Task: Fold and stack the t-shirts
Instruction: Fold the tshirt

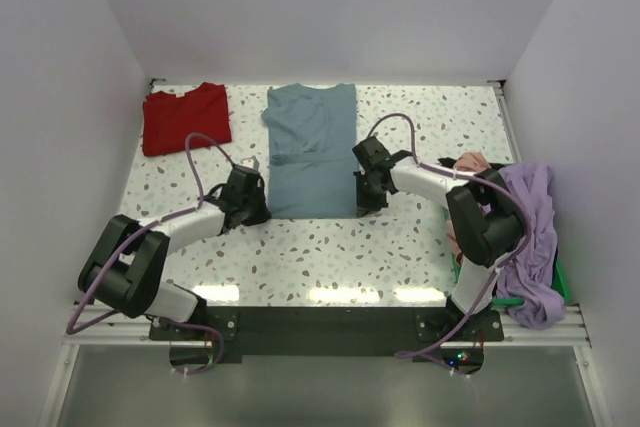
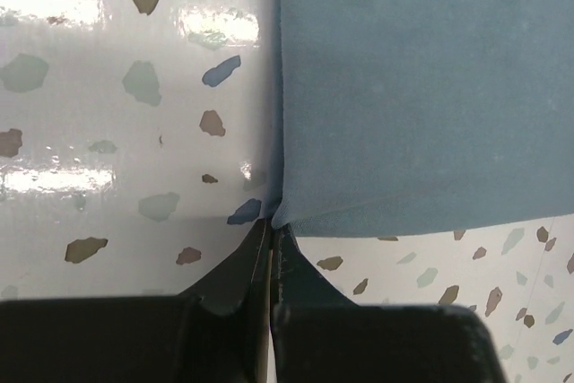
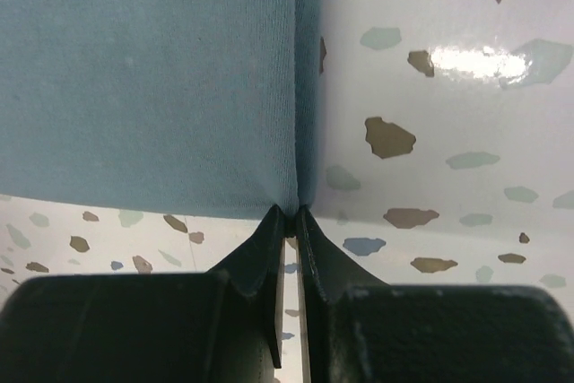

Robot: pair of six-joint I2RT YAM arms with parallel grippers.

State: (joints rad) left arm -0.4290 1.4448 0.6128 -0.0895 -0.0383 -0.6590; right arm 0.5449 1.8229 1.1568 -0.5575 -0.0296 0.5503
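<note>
A slate-blue t-shirt [image 1: 310,147] lies flat mid-table as a long folded rectangle. My left gripper [image 1: 262,205] is shut on its near left corner; in the left wrist view the fingertips [image 2: 272,221] pinch the cloth [image 2: 421,87] right at the corner. At the near right corner my right gripper [image 1: 362,203] is also shut, and in the right wrist view the cloth [image 3: 143,78] puckers between the closed tips [image 3: 294,213]. A red t-shirt [image 1: 185,117] lies folded at the back left.
A heap of lavender [image 1: 535,237] and salmon-pink [image 1: 470,162] t-shirts hangs over a green bin [image 1: 560,277] at the right edge. The speckled table [image 1: 340,247] is enclosed by white walls on three sides.
</note>
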